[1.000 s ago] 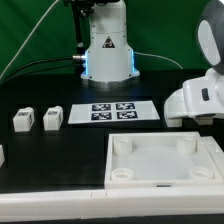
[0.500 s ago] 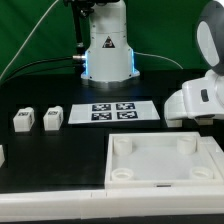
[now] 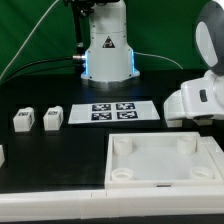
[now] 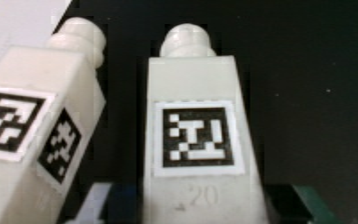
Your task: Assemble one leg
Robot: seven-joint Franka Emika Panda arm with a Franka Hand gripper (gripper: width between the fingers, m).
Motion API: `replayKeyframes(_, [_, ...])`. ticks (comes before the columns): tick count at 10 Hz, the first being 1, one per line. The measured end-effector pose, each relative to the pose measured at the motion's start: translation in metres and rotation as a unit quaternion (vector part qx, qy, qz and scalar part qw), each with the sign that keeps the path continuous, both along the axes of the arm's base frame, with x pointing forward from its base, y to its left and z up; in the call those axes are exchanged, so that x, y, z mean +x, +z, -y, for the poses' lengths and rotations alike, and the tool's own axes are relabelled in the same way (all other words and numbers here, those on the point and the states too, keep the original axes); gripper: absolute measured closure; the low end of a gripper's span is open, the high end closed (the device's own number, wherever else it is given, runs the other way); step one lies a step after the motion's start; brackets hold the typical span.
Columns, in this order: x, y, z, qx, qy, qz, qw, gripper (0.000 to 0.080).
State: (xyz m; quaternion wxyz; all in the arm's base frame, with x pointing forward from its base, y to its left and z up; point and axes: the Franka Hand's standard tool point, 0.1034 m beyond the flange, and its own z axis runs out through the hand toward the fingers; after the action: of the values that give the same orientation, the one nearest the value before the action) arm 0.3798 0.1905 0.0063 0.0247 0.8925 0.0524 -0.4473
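In the wrist view my gripper [image 4: 204,208] straddles a white leg [image 4: 201,110] that lies on the black table, with a square marker on its upper face and its rounded peg end pointing away. The dark fingers [image 4: 123,205] press against both of its sides. A second leg [image 4: 48,105] lies close beside it, slightly angled. In the exterior view the white arm body [image 3: 196,100] and the gripper's hand show at the right; these two legs are mostly hidden there. Two more legs [image 3: 22,121] [image 3: 52,118] lie at the exterior view's left.
The large white tray-shaped piece [image 3: 165,185] with corner sockets lies at the front. The marker board [image 3: 113,112] lies in the middle before the robot base [image 3: 108,55]. Another white part [image 3: 2,155] shows at the left edge.
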Motion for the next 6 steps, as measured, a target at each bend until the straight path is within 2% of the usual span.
replayKeyframes(4, [0.004, 0.006, 0.000, -0.006, -0.006, 0.006, 1.000, 0.0508])
replayKeyframes(5, [0.008, 0.013, 0.004, -0.010, -0.012, 0.012, 1.000, 0.0508])
replayKeyframes(6, [0.010, 0.027, 0.011, -0.012, -0.016, 0.019, 1.000, 0.0508])
